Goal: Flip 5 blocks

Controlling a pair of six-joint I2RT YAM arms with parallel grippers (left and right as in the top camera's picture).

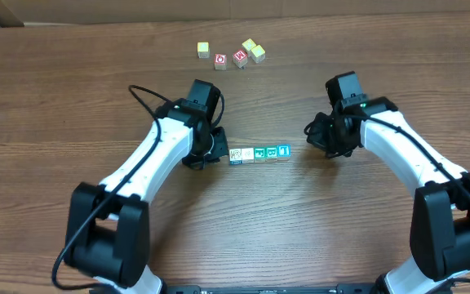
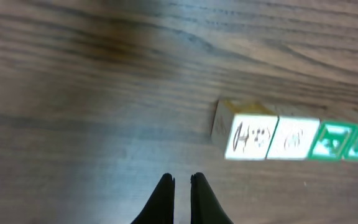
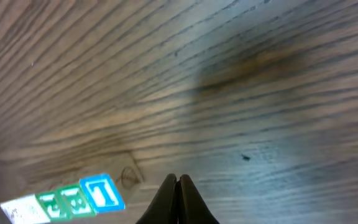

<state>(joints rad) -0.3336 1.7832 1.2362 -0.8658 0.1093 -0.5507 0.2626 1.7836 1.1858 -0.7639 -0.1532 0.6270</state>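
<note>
Closest to me, the left gripper [image 2: 182, 198] has its jaws closed on nothing, with only a narrow gap showing wood between the black fingertips; they point down at bare wood of the table [image 1: 72, 98]. The right gripper [image 3: 178, 198] is the same: jaws squeezed tight, nothing between them, hanging over plain grain. Between the two, the five blocks [image 1: 259, 153] lie in one straight row on the tabletop, touching side by side. From my left end I see two whitish blocks [image 2: 251, 137] with dark marks on top, then two green blocks [image 2: 331, 141], and at my right end the blue block [image 3: 104, 193]. On the overhead view the left gripper sits just beside the whitish end, though its wrist camera shows a strip of wood between fingertips and block. The right gripper is near the blue end, apart from it. Well beyond the row, at the table's far side, there is a loose cluster of three yellow cubes [image 1: 250, 45] and two red cubes [image 1: 220, 60], well apart from both arms.
</note>
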